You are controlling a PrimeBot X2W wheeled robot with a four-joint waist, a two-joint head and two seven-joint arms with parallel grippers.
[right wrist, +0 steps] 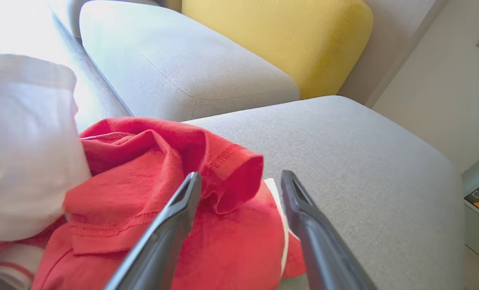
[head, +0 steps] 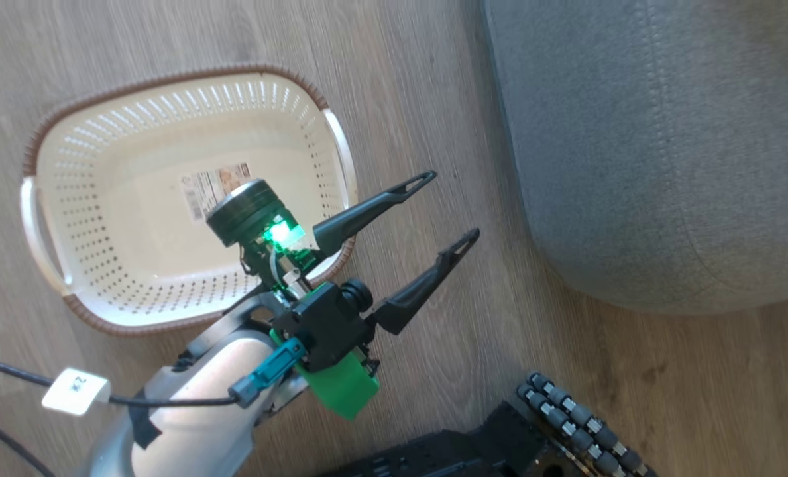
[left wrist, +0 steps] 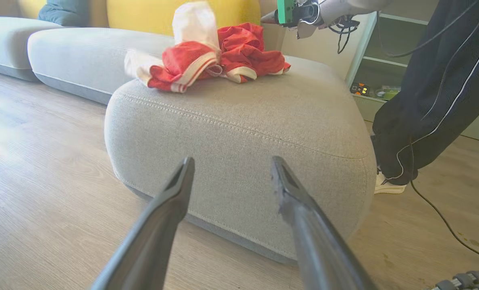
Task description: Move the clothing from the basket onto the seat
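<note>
Wood floor (head: 168, 40) | basket (head: 102, 165) bare behind left pincer (head: 452, 204), spread, holding nothing | right pincer (right wrist: 240, 176) spread, gripping nothing; clothing (right wrist: 142, 169) beneath on seat (right wrist: 364, 161), likely delivered

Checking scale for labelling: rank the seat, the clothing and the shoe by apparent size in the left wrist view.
1. seat, largest.
2. clothing, heaped on it, next.
3. shoe, smallest, though a trouser leg hides part of it.

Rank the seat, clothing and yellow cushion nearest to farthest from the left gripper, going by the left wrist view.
1. The seat, straight ahead.
2. The clothing, heaped on the seat's top.
3. The yellow cushion, behind the clothing, at the back.
</note>
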